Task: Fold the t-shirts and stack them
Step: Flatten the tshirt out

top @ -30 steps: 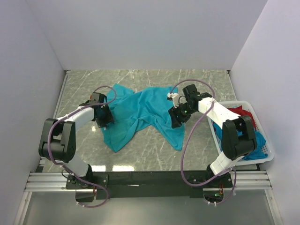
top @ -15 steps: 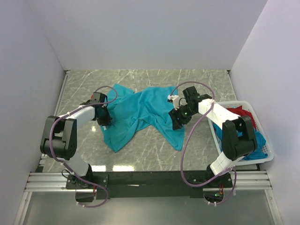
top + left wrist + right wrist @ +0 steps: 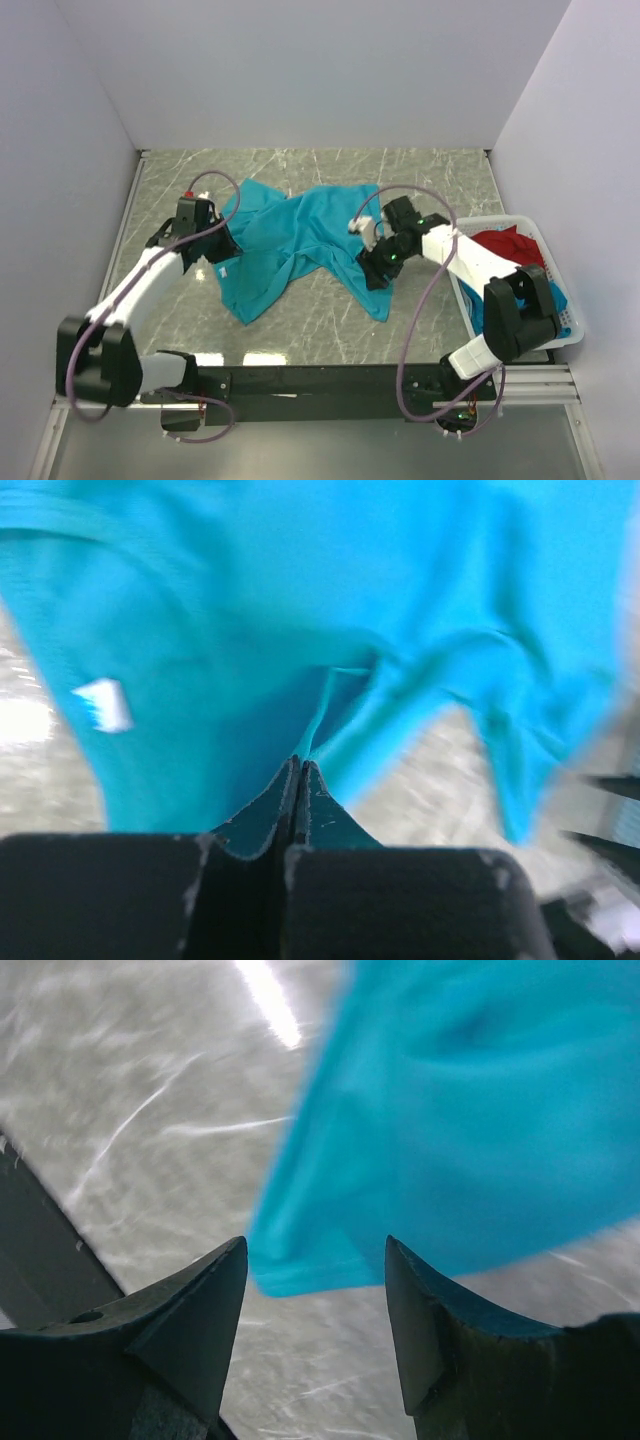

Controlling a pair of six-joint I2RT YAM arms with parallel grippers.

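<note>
Teal t-shirt [image 3: 300, 245]: lies crumpled and unfolded near the middle of the bench [image 3: 330, 330]; its long axis runs roughly from 10 o'clock to 4 o'clock in the overhead view, with one lobe hanging toward 7 o'clock and a narrower tail toward 5 o'clock.

Left tool [image 3: 298, 780]: jaws pressed together, pinching a fold of the teal cloth at the shirt's 9 o'clock edge; a white label [image 3: 103, 703] shows just beside that edge.

Right tool [image 3: 315, 1305]: jaws standing apart, holding nothing; the wrist view shows a hem corner of the shirt between and just beyond the two fingers, over bare bench.

Key relation: from the right tool, the free hem lies straight ahead at 12 o'clock, close in; from the left tool, the shirt's body stretches away toward 3 o'clock. The right arm is the nearer one to the 5 o'clock tail, the left arm to the 9 o'clock side.

Basket [image 3: 560, 335]: white, at 3 o'clock on the bench, with red [image 3: 500, 240] and blue [image 3: 480, 310] shirts inside.

Step, as judged: spreading the shirt flat; folding not begun. The right tool likely needs to close on the hem so both arms can pull the cloth taut.
</note>
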